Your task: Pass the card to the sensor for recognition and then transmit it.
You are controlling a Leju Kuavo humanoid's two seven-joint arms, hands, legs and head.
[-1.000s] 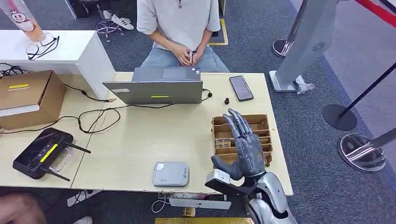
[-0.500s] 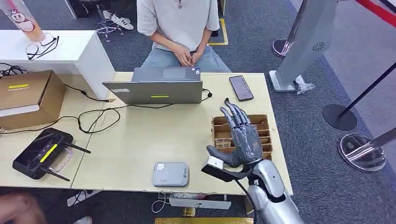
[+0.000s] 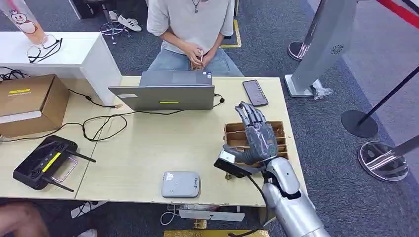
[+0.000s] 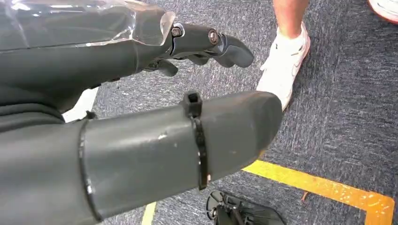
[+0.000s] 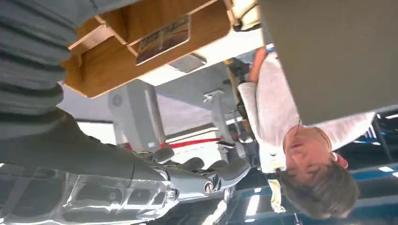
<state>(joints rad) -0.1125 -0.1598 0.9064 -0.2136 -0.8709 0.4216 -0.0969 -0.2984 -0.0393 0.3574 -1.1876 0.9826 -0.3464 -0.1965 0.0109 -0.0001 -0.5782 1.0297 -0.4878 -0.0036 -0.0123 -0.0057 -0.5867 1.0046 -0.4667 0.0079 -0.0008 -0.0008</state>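
**Card waits in the wooden rack under the robot's open right hand**

Card (image 5: 163,38) lies in a slot of the wooden slotted rack (image 3: 232,134) near the right end of the light wood table (image 3: 143,148); the right wrist view shows it flat against the rack's wood with a printed face showing. The right hand (image 3: 258,137) hovers over the rack with its fingers stretched apart and its thumb out to the side, holding nothing; I cannot tell whether the fingertips touch the rack. The left hand (image 4: 141,108) hangs over dark carpet with a yellow floor line, thumb thick in the foreground and the darker fingers extended with nothing between them.

A grey card reader (image 3: 180,183) sits near the table's front edge, well apart from the rack, to the robot's left of it. Further back stand an open laptop (image 3: 165,92) and, just beside it, a black phone (image 3: 255,92). A black controller with antennas (image 3: 43,163) and a cardboard box (image 3: 30,102) lie at the left end. A person in a light shirt (image 3: 190,19) sits behind the table with hands together in the lap.
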